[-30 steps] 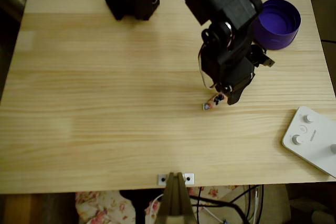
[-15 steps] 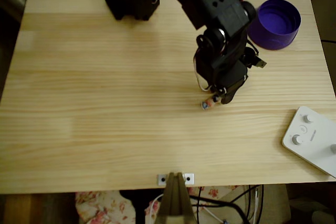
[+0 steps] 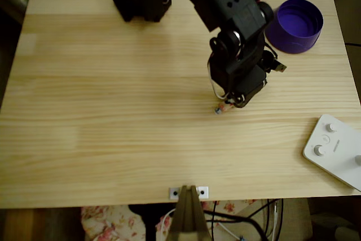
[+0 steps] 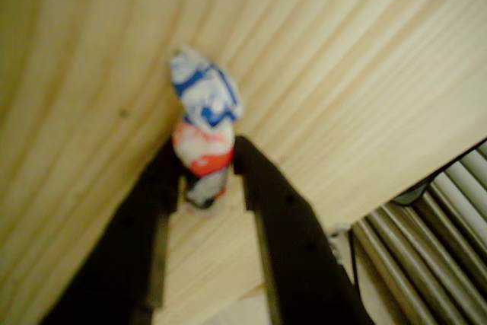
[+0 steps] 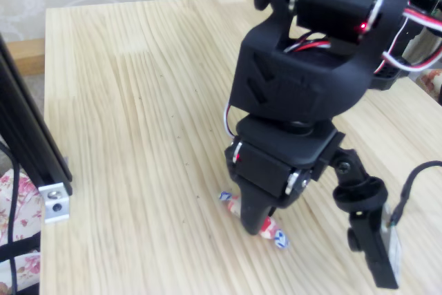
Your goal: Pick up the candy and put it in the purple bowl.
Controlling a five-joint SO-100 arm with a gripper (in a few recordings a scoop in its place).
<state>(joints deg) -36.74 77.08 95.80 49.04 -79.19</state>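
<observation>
Where the wooden table (image 3: 101, 100) fills the overhead view, its left half lies bare, and the black arm (image 3: 237, 21) reaches from its base at the upper centre down toward the middle of the frame. At the arm's lower end the gripper (image 3: 228, 104) points down at the board, just right of centre, with the candy (image 3: 221, 109) at its tip, touching the tabletop. In the wrist view the two dark fingers (image 4: 285, 211) stand narrowly apart with the candy (image 4: 202, 138) pinched between their tips, its blue-and-white twisted end poking out beyond them; the picture is blurred there. In the fixed view the gripper (image 5: 255, 220) comes straight down onto the candy (image 5: 271, 229), which lies flat on the wood at lower centre, partly hidden by one finger. Further right, in the overhead view's upper right corner, the purple bowl (image 3: 299, 42) sits well apart from the candy; its lighter inside holds nothing. A white device with knobs (image 3: 341, 159) is cut off by the lower right edge.
</observation>
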